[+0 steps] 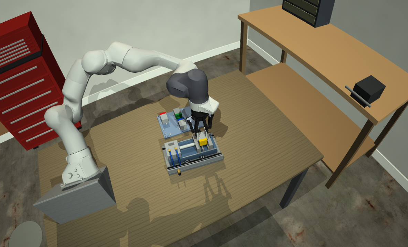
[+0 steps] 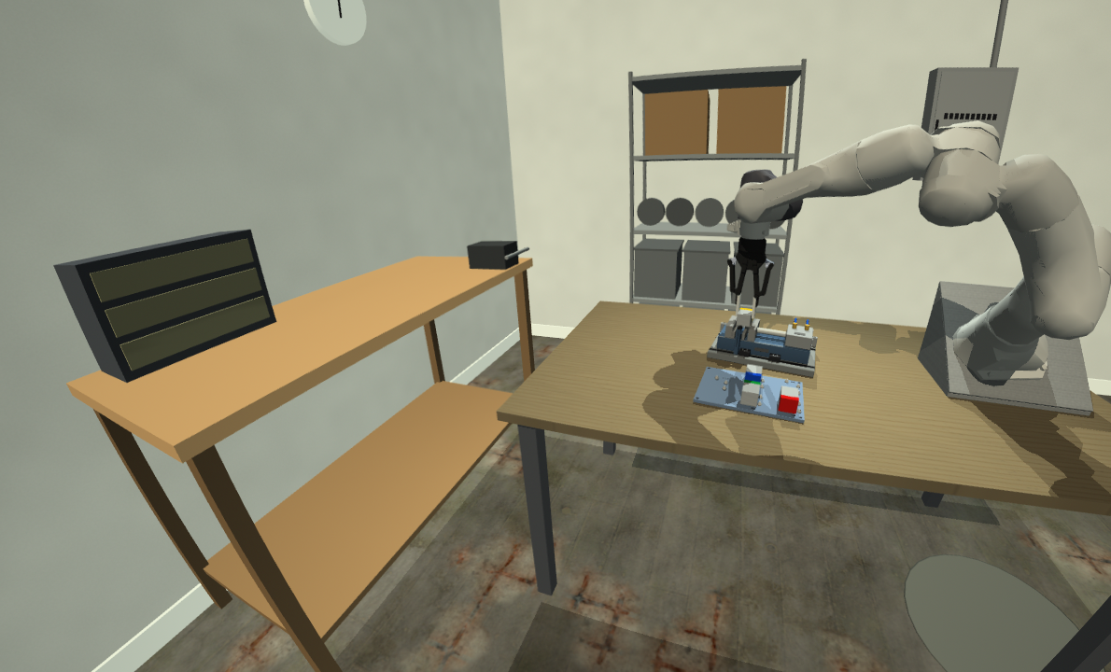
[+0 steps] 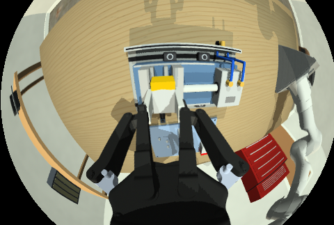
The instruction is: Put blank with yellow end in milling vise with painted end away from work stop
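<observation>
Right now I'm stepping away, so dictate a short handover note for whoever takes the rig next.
Gripper: jaws shut on the yellow-ended blank, pointing down over the vise.
Blank: held low between the vise blocks, painted end away from the infeed plate. Whether it touches the low bars cannot be told.
Other blanks: red-ended, green-ended and blue-ended lie on the infeed plate.
Done: pick and carry to the vise.
Left: seat it flat against the fixed jaw and work stop, release, withdraw.
</observation>
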Robot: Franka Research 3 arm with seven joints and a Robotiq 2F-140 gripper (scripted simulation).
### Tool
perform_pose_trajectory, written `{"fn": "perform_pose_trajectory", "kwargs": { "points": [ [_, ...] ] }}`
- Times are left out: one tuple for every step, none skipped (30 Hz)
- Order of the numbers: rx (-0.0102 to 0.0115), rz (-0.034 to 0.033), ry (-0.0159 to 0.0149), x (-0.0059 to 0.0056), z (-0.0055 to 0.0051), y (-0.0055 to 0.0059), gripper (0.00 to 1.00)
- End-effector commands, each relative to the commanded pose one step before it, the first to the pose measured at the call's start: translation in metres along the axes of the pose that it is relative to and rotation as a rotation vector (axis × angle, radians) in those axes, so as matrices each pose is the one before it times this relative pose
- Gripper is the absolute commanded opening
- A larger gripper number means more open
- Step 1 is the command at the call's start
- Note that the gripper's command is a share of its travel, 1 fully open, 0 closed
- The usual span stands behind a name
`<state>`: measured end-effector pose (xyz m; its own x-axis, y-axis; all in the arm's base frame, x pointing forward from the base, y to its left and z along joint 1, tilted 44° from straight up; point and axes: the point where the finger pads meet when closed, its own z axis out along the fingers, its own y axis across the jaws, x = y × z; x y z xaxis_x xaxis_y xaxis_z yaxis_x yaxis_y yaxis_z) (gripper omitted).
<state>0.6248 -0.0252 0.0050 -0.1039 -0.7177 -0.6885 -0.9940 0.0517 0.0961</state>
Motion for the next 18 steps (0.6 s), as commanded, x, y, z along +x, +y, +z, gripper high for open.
{"fn": "perform_pose_trajectory", "kwargs": {
  "points": [
    [0.01061, -0.00411, 0.00271, 0.00164, -0.00212, -0.00246, 0.0],
    [0.0, 0.0, 0.0, 0.0, 0.0, 0.0, 0.0],
    [-0.00722, 0.00295, -0.00148, -0.00097, 0.00128, 0.00138, 0.0],
    [0.0018, -0.00074, 0.00037, 0.00039, -0.00057, -0.00063, 0.0],
    [0.0018, -0.00074, 0.00037, 0.00039, -0.00057, -0.00063, 0.0],
    [0.0018, -0.00074, 0.00037, 0.00039, -0.00057, -0.00063, 0.0],
    [0.0018, -0.00074, 0.00037, 0.0004, -0.00057, -0.00063, 0.0],
    [0.0, 0.0, 0.0, 0.0, 0.0, 0.0, 0.0],
    [0.0, 0.0, 0.0, 0.0, 0.0, 0.0, 0.0],
    [0.0, 0.0, 0.0, 0.0, 0.0, 0.0, 0.0],
    [0.0, 0.0, 0.0, 0.0, 0.0, 0.0, 0.0],
    [0.0, 0.0, 0.0, 0.0, 0.0, 0.0, 0.0],
    [0.0, 0.0, 0.0, 0.0, 0.0, 0.0, 0.0],
    [0.0, 0.0, 0.0, 0.0, 0.0, 0.0, 0.0],
    [0.0, 0.0, 0.0, 0.0, 0.0, 0.0, 0.0],
    [0.0, 0.0, 0.0, 0.0, 0.0, 0.0, 0.0],
    [0.0, 0.0, 0.0, 0.0, 0.0, 0.0, 0.0],
    [0.0, 0.0, 0.0, 0.0, 0.0, 0.0, 0.0]
  ]
}}
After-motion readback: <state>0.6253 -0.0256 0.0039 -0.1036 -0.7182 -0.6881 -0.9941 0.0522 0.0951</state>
